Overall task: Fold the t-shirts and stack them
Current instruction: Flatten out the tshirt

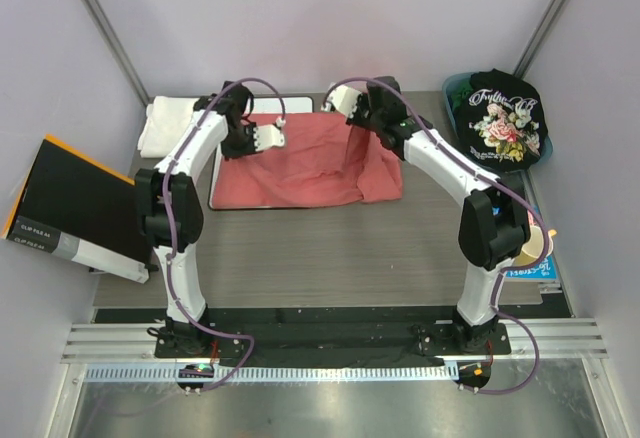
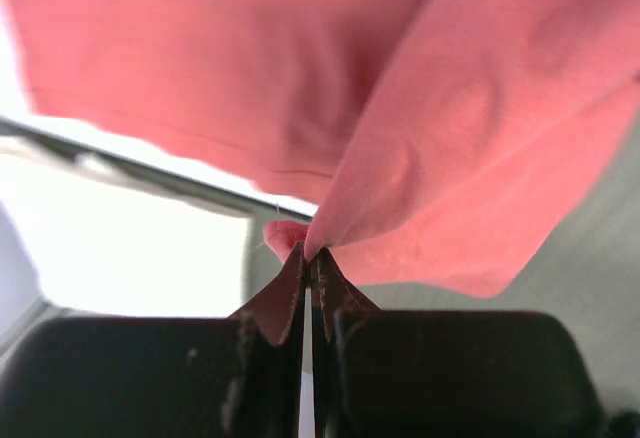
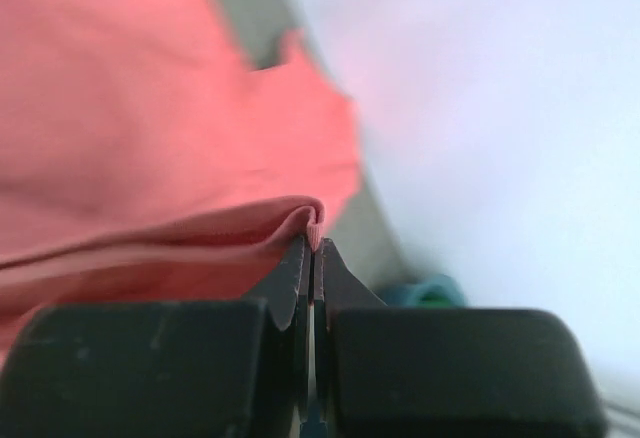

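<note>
We have the salmon-red t-shirt [image 1: 300,168] spread over the whiteboard [image 1: 218,198] at the far middle of the counter [image 1: 330,248], with its far edge raised at two points. Our left claw [image 2: 308,253] is pressed together on a thin pinch of the red cloth at the far left corner, and our right claw [image 3: 314,241] pinches a rolled hem at the far right. Each grip catches only a small nip at the very tips, so the main risk we see is cloth slipping from one claw when the far edge is drawn toward the near side, which would leave the fold skewed. The right side of the shirt lies bunched and spills off the board, so uneven pull between the arms could drag that bunch into the fold. Dragging could also shift the board beneath. The black floral t-shirt [image 1: 505,118] sits in the teal bin [image 1: 452,86] at far right and the white folded t-shirt [image 1: 165,123] at far left, both well apart.
</note>
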### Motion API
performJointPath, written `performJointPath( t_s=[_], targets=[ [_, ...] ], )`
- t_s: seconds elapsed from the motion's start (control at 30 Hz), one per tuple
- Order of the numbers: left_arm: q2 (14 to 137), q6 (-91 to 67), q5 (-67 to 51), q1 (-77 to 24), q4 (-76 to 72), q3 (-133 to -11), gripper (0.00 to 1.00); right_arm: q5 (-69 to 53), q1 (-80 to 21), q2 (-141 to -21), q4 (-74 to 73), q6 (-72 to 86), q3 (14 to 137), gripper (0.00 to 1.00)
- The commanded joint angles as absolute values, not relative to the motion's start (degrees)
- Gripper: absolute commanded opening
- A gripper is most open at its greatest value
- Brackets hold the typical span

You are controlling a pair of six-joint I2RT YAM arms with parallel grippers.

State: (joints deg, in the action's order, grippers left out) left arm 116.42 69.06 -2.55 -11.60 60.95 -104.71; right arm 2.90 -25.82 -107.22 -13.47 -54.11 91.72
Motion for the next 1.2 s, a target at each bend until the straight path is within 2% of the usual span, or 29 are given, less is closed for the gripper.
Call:
performJointPath(
  t_s=[0.0,0.17,0.3,0.37,0.53,0.7,0.8,0.9,0.93,1.0,1.17],
  targets=[
    [114.79,61.88,1.47,-11.51,49.5,-109.42,0.0,13.09,-22.25,-103.89,3.76,-53.97,92.9,0.01],
    [112.24,57.05,6.49,-10.72,39.83,-111.71,0.0,17.05,-16.01,-104.33,4.76,-44.32,101.85,0.01],
    [109.17,55.9,8.52,-9.32,35.86,-111.62,0.0,12.84,-10.21,-103.8,-6.9,-35.0,112.47,0.01],
    [106.45,55.99,8.7,-8.79,35.6,-110.13,0.0,9.33,-7.22,-101.87,-9.92,-31.83,113.73,0.01],
    [99.42,57.13,6.68,-7.3,34.63,-103.55,0.0,0.89,-2.38,-92.56,-12.3,-29.97,107.07,0.01],
    [92.13,55.29,2.65,-7.21,32.52,-100.37,0.0,-12.55,-0.7,-81.05,-16.59,-31.81,96.43,0.01],
    [87.83,55.72,-3.32,-7.21,36.89,-100.11,0.0,-20.18,-0.7,-76.05,-24.22,-34.09,94.05,0.01],
    [83.43,59.31,-12.54,-7.21,49.09,-98.79,0.0,-25.12,1.31,-70.95,-31.69,-36.46,93.87,0.01],
    [80.28,63.76,-15.09,-7.29,56.44,-97.66,0.0,-25.48,1.58,-69.45,-32.77,-36.56,94.04,0.01],
    [76.48,65.3,-18.1,-7.21,59.93,-95.29,0.0,-25.93,2.11,-67.07,-34.54,-37.87,94.92,0.01],
    [68.65,62.14,-18.37,-7.21,53.19,-96.76,0.0,-20.4,2.11,-64.68,-33.06,-40.78,103.23,0.01]
  ],
)
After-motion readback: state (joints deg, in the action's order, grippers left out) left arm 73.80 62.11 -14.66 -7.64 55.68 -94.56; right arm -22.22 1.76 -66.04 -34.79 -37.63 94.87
